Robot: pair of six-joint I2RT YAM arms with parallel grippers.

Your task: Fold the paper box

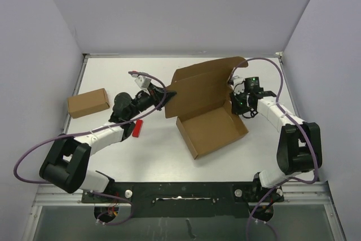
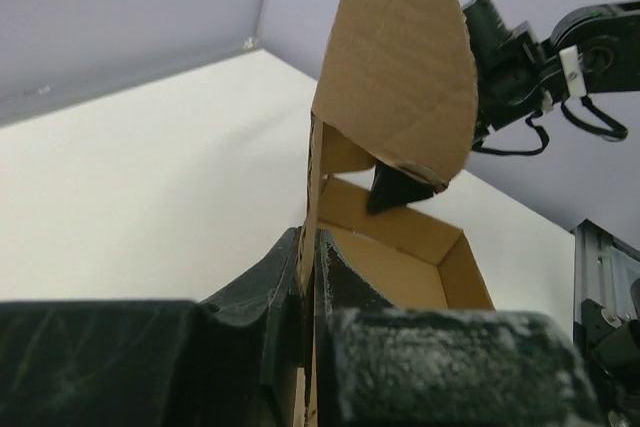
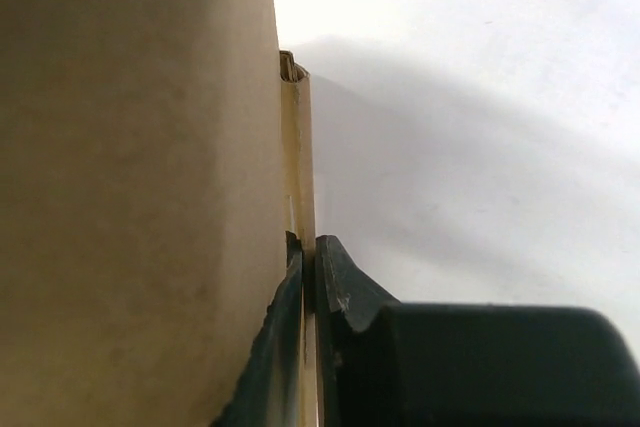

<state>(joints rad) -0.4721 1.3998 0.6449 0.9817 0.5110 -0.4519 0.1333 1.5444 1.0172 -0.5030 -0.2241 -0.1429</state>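
Paper box (image 1: 211, 122) is set mid-worktop (image 1: 152, 153), base open, lid raised upright. The lid's left edge is clamped by the left fingers (image 2: 322, 259), the base's right wall by the right fingers (image 3: 322, 265). Its long axis is spanned between both arms, equally near.

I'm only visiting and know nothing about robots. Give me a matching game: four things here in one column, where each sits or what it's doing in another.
Things:
1 small box
2 red block
3 left pincer
4 right pincer

Descriptions:
A shut on the paper box, right edge
B alone near the table left edge
C shut on the paper box, left edge
D beside the left arm

Pairs: 1-B, 2-D, 3-C, 4-A
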